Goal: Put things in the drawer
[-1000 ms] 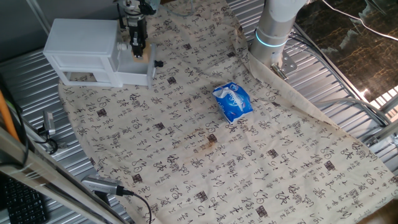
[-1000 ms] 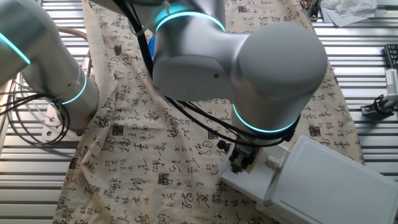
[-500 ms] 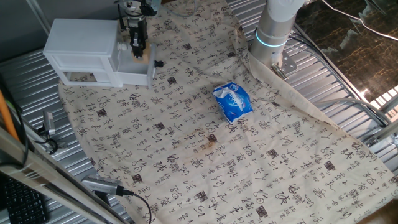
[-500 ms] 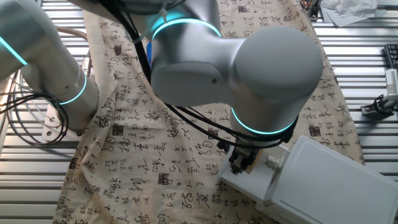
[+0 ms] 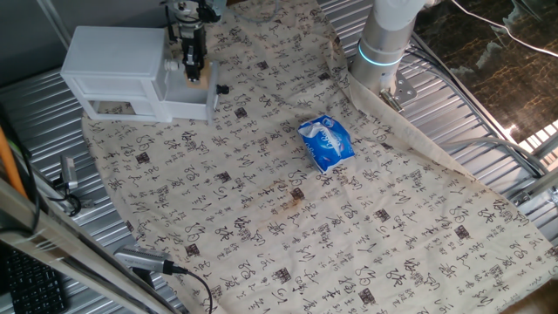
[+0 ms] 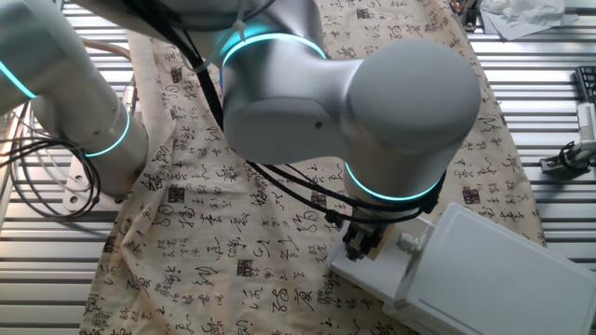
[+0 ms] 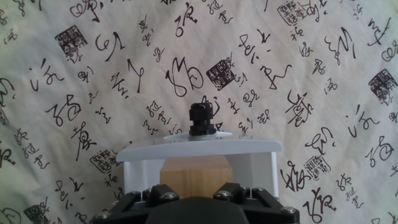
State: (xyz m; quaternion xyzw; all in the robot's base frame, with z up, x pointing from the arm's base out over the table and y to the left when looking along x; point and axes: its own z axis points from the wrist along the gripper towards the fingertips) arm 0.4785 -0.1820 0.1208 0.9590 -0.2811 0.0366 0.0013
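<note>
The gripper (image 5: pixel 191 63) hangs over the pulled-out drawer (image 5: pixel 206 103) of the white cabinet (image 5: pixel 113 61), at the edge of a cloth (image 5: pixel 288 209) printed with black characters. The wooden block (image 7: pixel 194 177) sits between the drawer's side walls, behind the front panel and its dark knob (image 7: pixel 202 118). In the hand view the fingers are hidden below the frame, so whether they grip the block or have let go cannot be told. The step in hand appears to be placement of the block in the drawer. The next move calls for a confirmed release, then a straight lift clear of the drawer walls. A blue packet (image 5: pixel 326 142) lies well apart on the cloth.
</note>
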